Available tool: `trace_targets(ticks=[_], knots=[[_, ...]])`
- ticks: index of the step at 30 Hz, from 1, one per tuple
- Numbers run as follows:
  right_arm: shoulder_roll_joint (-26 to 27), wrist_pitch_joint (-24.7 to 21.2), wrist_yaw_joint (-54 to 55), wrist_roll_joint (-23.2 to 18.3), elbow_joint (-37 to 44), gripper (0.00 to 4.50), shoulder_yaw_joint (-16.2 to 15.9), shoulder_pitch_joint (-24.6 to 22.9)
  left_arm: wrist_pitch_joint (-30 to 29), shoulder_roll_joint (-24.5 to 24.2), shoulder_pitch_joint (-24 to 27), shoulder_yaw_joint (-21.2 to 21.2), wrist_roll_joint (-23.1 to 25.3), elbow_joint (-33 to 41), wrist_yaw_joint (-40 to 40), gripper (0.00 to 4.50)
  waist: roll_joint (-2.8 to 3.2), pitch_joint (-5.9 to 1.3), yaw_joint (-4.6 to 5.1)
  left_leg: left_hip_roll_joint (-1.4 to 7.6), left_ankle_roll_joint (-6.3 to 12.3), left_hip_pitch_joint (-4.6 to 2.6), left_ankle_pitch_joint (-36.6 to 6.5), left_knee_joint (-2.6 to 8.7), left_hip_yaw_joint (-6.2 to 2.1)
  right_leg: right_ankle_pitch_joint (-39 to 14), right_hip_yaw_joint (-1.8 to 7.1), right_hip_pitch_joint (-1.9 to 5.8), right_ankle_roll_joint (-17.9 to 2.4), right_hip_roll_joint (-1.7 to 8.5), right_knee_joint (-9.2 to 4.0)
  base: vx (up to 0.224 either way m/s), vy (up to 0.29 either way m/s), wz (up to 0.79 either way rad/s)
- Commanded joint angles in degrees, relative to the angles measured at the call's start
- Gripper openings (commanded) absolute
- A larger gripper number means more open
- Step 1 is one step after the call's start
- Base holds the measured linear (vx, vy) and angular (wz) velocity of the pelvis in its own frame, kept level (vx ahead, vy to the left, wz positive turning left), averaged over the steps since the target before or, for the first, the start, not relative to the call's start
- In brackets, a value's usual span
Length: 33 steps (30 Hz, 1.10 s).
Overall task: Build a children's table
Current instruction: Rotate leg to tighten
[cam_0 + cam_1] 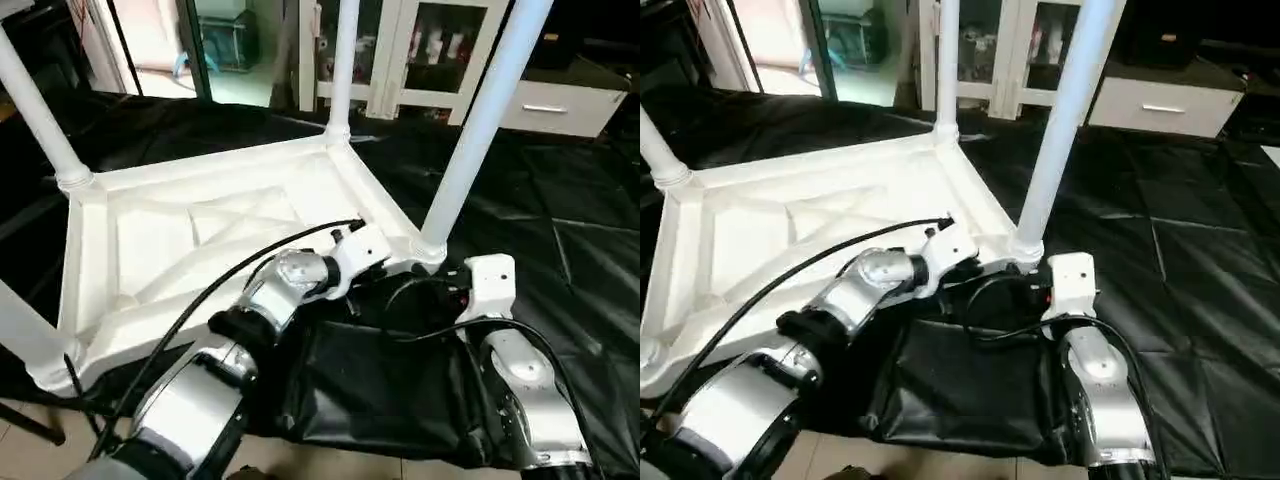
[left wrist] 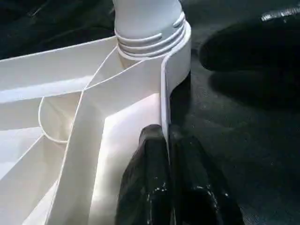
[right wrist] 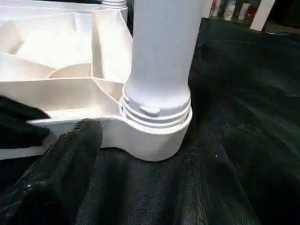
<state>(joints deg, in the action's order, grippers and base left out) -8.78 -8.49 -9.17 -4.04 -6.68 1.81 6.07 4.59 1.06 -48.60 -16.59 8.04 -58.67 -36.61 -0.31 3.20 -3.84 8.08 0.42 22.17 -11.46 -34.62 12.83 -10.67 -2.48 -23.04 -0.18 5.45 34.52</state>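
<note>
found table top upside down on black sheet with four legs seated in corner sockets, left gripper pinching rim, right gripper spread wide beside nearest leg; assembly judged nearly complete, flipping upright remaining.

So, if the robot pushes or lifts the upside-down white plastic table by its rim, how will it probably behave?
The white plastic table probably stays stiff, since X ribs brace its underside. It looks light for its size: thin walls, hollow tube legs. It may slide on the smooth black sheet. The left gripper pinches only the thin rim, so it could slip.
</note>
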Motion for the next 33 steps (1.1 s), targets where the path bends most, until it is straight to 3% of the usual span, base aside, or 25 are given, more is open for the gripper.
trace_targets(ticks=[1, 4, 6, 11, 13, 14, 15, 16, 17, 18, 19, 22, 24, 27, 28, 29, 32, 33], knots=[[-0.35, -0.71, 0.03, 0.26, 1.22, 4.5, 0.01, -0.44, 2.01, 1.09, -0.93, 1.83, -2.64, 0.64, 0.47, 0.57, -1.33, -3.81, -0.11, 5.29, 3.6, -1.62, -10.96, 4.65, -3.06, -8.64, 2.46, 1.87, -12.24, 4.6, -4.36, 0.0, 0.0, 0.0], [-0.28, -0.87, -0.32, 0.34, 1.06, 4.5, -0.42, -0.31, 2.14, 0.3, -0.46, 3.24, -3.26, -0.12, 0.21, 0.88, -1.51, -4.03, -0.01, 5.35, 6.18, -1.47, -6.03, 4.27, -2.99, -0.51, 2.23, 2.17, -14.25, 4.46, -3.26, 0.0, 0.0, 0.0], [-0.2, -1.01, -0.9, 0.06, 1.09, 4.5, -0.77, -0.24, 1.84, -0.36, 0.14, 4.01, -3.97, 0.66, -0.47, 1.07, -1.58, -3.93, 0.04, 5.24, 7.0, -1.33, -5.78, 4.14, -2.91, 0.05, 2.26, 2.3, -14.73, 4.63, -3.27, 0.0, 0.0, 0.0], [-0.68, -3.29, -4.81, -1.31, 1.74, 4.5, -2.56, -0.12, -0.16, -2.85, 2.94, 5.99, -6.21, 6.77, -2.85, 1.46, -1.36, -3.66, 0.23, 5.51, 6.28, -1.47, -8.33, 4.41, -3.0, -3.94, 2.23, 2.32, -14.82, 4.58, -3.64, 0.0, 0.0, 0.0], [-1.87, -7.51, -9.74, -3.78, 3.05, 4.5, -4.17, -0.09, -3.69, -6.29, 7.07, 6.97, -8.33, 15.12, -6.5, 1.71, -1.18, -3.56, 0.17, 5.91, 5.73, -1.48, -8.86, 4.64, -3.13, -4.27, 2.28, 2.53, -15.1, 4.66, -3.42, 0.0, 0.0, 0.0], [-2.43, -8.64, -10.87, -4.37, 3.56, 4.5, -4.39, 0.0, -5.41, -7.87, 9.05, 7.04, -9.11, 19.03, -8.35, 1.71, -1.39, -3.58, 0.33, 5.83, 5.76, -1.51, -8.64, 4.59, -2.97, -4.09, 2.28, 2.32, -15.04, 4.47, -3.39, 0.0, 0.0, 0.0], [-2.78, -9.28, -11.48, -4.68, 3.87, 4.5, -4.48, 0.06, -6.46, -8.88, 10.3, 7.03, -9.61, 21.49, -9.49, 1.71, -1.08, -3.57, 0.34, 5.96, 5.18, -1.6, -8.75, 4.73, -3.03, -4.43, 2.27, 2.2, -14.92, 4.39, -3.3, 0.0, 0.0, 0.0], [-3.46, -10.35, -12.5, -5.31, 4.43, 4.5, -4.48, 0.31, -9.04, -10.35, 12.6, 7.27, -11.33, 26.27, -11.54, 1.71, -1.34, -3.49, 0.51, 5.91, 4.85, -1.72, -9.0, 4.74, -2.84, -4.91, 2.28, 1.95, -14.75, 4.22, -3.42, 0.0, 0.0, 0.0], [-3.46, -10.35, -12.5, -5.31, 4.43, 4.5, -4.48, 0.31, -9.04, -10.35, 12.6, 7.27, -11.33, 26.27, -11.54, 1.71, -1.17, -3.56, 0.34, 6.03, 4.29, -1.85, -8.99, 4.76, -2.99, -4.93, 2.27, 2.16, -14.91, 4.41, -3.16, 0.0, 0.0, 0.0], [-4.63, -12.13, -14.19, -6.09, 5.21, 4.5, -4.5, 0.79, -13.65, -12.69, 16.38, 7.6, -14.73, 34.59, -14.87, 1.71, -1.15, -3.29, 0.25, 5.86, 3.11, -2.11, -9.78, 4.84, -2.73, -5.92, 2.33, 1.74, -14.53, 4.15, -3.41, 0.0, 0.0, 0.0], [-5.25, -12.93, -14.98, -6.2, 5.52, 4.5, -4.65, 1.01, -16.3, -13.83, 18.24, 7.82, -16.72, 38.96, -16.33, 1.71, -1.09, -3.31, 0.1, 6.09, 2.68, -1.98, -9.42, 4.92, -2.88, -5.54, 2.4, 2.03, -14.64, 4.45, -3.12, 0.0, 0.0, 0.0], [-6.06, -13.69, -16.49, -6.32, 5.26, 4.5, -4.83, 2.11, -21.47, -16.58, 22.04, 8.06, -20.16, 47.73, -18.08, 1.71, -0.96, -2.79, 0.26, 5.86, 0.67, -2.19, -11.08, 5.36, -2.61, -7.2, 2.36, 1.35, -13.79, 3.7, -3.39, 0.0, 0.0, 0.0], [-6.15, -15.65, -17.4, -6.69, 2.96, 4.5, -4.81, 4.59, -26.25, -20.05, 26.26, 7.66, -22.55, 55.83, -19.49, 1.71, -1.0, -2.68, 0.58, 5.8, -0.63, -1.83, -12.01, 5.6, -2.89, -8.06, 2.44, 1.71, -13.25, 3.93, -3.2, 0.0, 0.0, 0.0], [-6.54, -16.83, -18.28, -5.34, -1.5, 4.5, -6.15, 7.81, -30.15, -22.76, 29.83, 7.13, -23.89, 61.41, -20.82, 1.71, -1.02, -2.32, 1.11, 5.56, -1.65, -2.06, -14.25, 5.63, -2.79, -11.85, 2.61, 1.33, -12.26, 3.78, -3.75, 0.0, 0.0, 0.0], [-6.81, -17.2, -18.42, -4.72, -3.89, 4.5, -6.79, 9.41, -32.66, -23.77, 31.35, 7.04, -24.4, 64.25, -21.04, 1.71, -1.38, -2.16, 1.29, 5.44, -2.09, -1.9, -14.79, 5.69, -2.83, -13.57, 2.74, 1.36, -11.67, 3.81, -4.01, 0.0, 0.0, 0.0], [-6.65, -16.8, -18.31, -4.4, -5.94, 4.5, -6.87, 10.66, -33.38, -24.23, 31.91, 6.88, -24.45, 65.26, -21.17, 1.71, -1.22, -2.14, 1.44, 5.44, -2.57, -1.89, -14.77, 5.73, -2.87, -14.21, 2.81, 1.35, -11.46, 3.81, -4.05, 0.0, 0.0, 0.0], [-5.69, -15.74, -17.2, -3.67, -12.63, 4.5, -6.23, 14.81, -35.39, -24.93, 32.96, 6.69, -24.5, 67.58, -20.57, 1.71, -1.24, -2.28, 1.59, 5.37, -3.1, -2.22, -14.22, 5.54, -2.81, -13.45, 2.86, 1.1, -11.44, 3.69, -3.87, 0.0, 0.0, 0.0], [-5.34, -15.84, -16.69, -3.34, -15.49, 4.5, -6.07, 16.53, -35.82, -25.05, 33.09, 6.65, -24.42, 67.9, -20.37, 1.71, -1.27, -2.17, 1.71, 5.28, -3.04, -1.96, -14.07, 5.67, -2.86, -13.32, 2.84, 1.27, -11.51, 3.61, -3.93, 0.0, 0.0, 0.0]])
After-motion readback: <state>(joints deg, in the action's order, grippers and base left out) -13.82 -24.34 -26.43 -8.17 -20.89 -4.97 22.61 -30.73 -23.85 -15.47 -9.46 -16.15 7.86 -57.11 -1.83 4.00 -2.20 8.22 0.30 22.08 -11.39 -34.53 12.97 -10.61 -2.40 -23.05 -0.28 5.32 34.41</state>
